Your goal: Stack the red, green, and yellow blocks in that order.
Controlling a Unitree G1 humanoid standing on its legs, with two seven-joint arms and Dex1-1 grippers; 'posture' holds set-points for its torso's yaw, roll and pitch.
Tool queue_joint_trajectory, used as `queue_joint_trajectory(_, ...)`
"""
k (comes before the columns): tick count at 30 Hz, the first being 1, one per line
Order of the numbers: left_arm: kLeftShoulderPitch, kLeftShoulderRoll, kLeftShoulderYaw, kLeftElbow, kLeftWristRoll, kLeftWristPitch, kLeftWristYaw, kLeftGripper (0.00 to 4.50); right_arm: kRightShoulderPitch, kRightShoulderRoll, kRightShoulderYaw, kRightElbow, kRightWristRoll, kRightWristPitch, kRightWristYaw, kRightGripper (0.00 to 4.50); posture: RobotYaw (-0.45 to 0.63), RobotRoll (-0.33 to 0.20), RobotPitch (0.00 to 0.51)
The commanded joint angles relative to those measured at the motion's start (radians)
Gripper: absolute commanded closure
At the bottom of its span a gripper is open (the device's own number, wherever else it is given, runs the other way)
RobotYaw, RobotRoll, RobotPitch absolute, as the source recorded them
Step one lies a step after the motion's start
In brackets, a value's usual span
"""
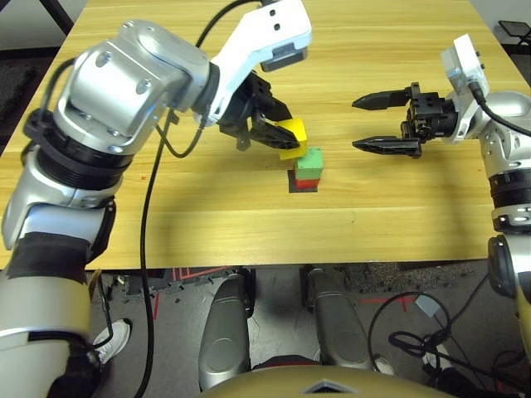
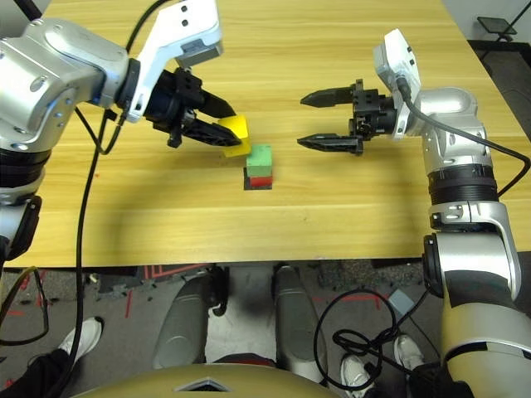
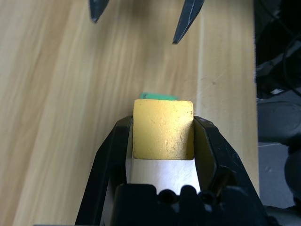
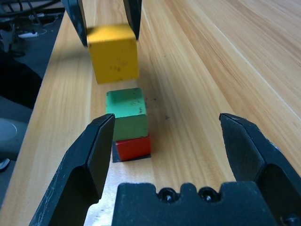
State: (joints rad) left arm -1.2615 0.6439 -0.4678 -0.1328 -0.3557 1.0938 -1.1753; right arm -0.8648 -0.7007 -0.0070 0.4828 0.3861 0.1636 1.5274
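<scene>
The red block (image 1: 306,183) sits on a flat black patch near the table's middle, and the green block (image 1: 310,162) rests on top of it. My left gripper (image 1: 284,134) is shut on the yellow block (image 1: 293,138), holding it in the air just up and to the left of the green block, slightly tilted. In the left wrist view the yellow block (image 3: 163,128) fills the gap between the fingers, with a sliver of green block (image 3: 159,96) beyond it. My right gripper (image 1: 365,123) hangs open to the right of the stack, holding nothing.
The wooden table (image 1: 191,215) has bare room all around the stack. Its front edge runs close below the stack. Cables and dark floor lie beyond the table's edges.
</scene>
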Motion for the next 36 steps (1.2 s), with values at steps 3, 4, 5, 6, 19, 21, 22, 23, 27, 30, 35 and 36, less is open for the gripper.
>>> queue_joint_trajectory(3, 0.006, -0.044, -0.025, 0.028, 0.022, -0.050, 0.012, 2.56, 0.042, -0.027, -0.030, -0.066, 0.020, 0.028, -0.016, 0.00, 0.14, 0.107, 0.197)
queue_joint_trajectory(4, 0.008, -0.048, -0.026, 0.031, 0.024, -0.055, 0.013, 2.56, 0.047, -0.029, -0.031, -0.075, 0.022, 0.033, -0.019, 0.00, 0.13, 0.107, 0.198)
queue_joint_trajectory(5, 0.010, -0.054, -0.029, 0.039, 0.028, -0.064, 0.015, 2.56, 0.053, -0.031, -0.033, -0.083, 0.025, 0.037, -0.022, 0.00, 0.13, 0.106, 0.199)
queue_joint_trajectory(6, 0.013, -0.059, -0.031, 0.046, 0.031, -0.071, 0.016, 2.56, 0.059, -0.033, -0.034, -0.091, 0.027, 0.041, -0.025, 0.00, 0.13, 0.106, 0.201)
queue_joint_trajectory(19, 0.049, -0.073, -0.050, 0.082, 0.084, -0.138, 0.010, 2.56, 0.078, -0.038, -0.040, -0.117, 0.037, 0.063, -0.040, 0.00, 0.12, 0.107, 0.218)
queue_joint_trajectory(21, 0.050, -0.079, -0.045, 0.085, 0.086, -0.138, 0.014, 2.56, 0.078, -0.038, -0.040, -0.116, 0.037, 0.064, -0.040, 0.00, 0.12, 0.107, 0.220)
queue_joint_trajectory(22, 0.049, -0.082, -0.044, 0.087, 0.086, -0.139, 0.016, 2.56, 0.077, -0.038, -0.040, -0.115, 0.037, 0.065, -0.040, 0.00, 0.12, 0.107, 0.220)
queue_joint_trajectory(23, 0.049, -0.084, -0.043, 0.088, 0.087, -0.140, 0.016, 2.56, 0.076, -0.037, -0.040, -0.113, 0.036, 0.065, -0.041, 0.00, 0.12, 0.107, 0.221)
queue_joint_trajectory(27, 0.052, -0.083, -0.047, 0.077, 0.084, -0.129, 0.014, 2.56, 0.069, -0.037, -0.040, -0.103, 0.034, 0.061, -0.039, 0.00, 0.12, 0.107, 0.222)
queue_joint_trajectory(30, 0.054, -0.087, -0.047, 0.076, 0.083, -0.123, 0.019, 2.56, 0.066, -0.037, -0.039, -0.095, 0.032, 0.058, -0.039, 0.00, 0.13, 0.106, 0.223)
queue_joint_trajectory(35, 0.040, -0.109, 0.071, 0.094, 0.041, -0.076, 0.075, 0.94, 0.060, -0.037, -0.042, -0.085, 0.033, 0.057, -0.037, 0.00, 0.13, 0.097, 0.219)
queue_joint_trajectory(36, 0.030, -0.099, 0.136, 0.097, 0.012, -0.041, 0.084, 0.48, 0.055, -0.038, -0.049, -0.082, 0.041, 0.069, -0.039, 0.00, 0.13, 0.095, 0.219)
